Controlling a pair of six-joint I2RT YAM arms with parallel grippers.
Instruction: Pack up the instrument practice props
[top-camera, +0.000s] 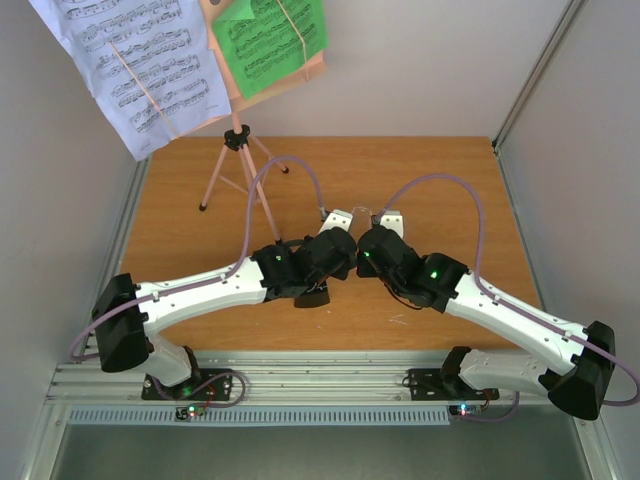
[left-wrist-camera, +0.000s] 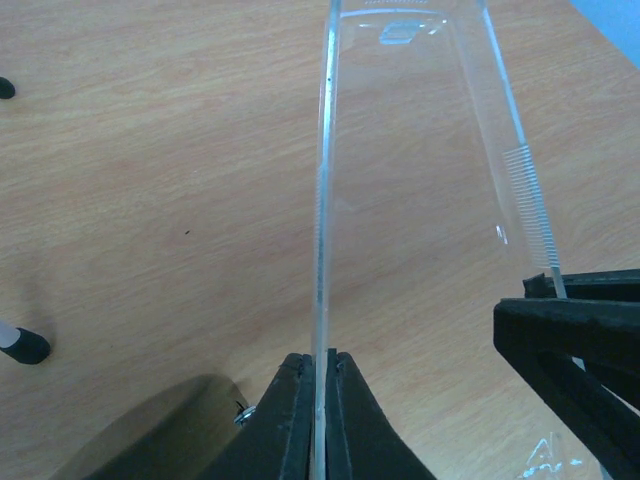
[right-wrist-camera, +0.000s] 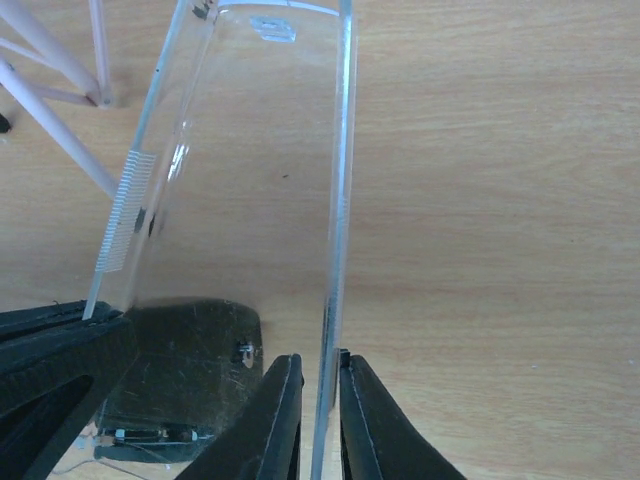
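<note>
Clear cover (left-wrist-camera: 420, 200) between both tools, just right of the pink stand (top-camera: 236, 138)

The left tool (left-wrist-camera: 320, 400) is clamped on one long edge. The right tool (right-wrist-camera: 318, 410) straddles the opposite edge with its fingers slightly apart (hardly a grip, I'd judge). The long axis points away from both arms, over the desk (top-camera: 430, 170).

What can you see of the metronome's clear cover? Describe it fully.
The clear cover is transparent plastic, narrowing toward its far end, with a ribbed strip along one edge; the wooden table shows through it. The left end effector pinches one long edge; the right end effector brackets the opposite edge, jaws slightly apart.
</note>
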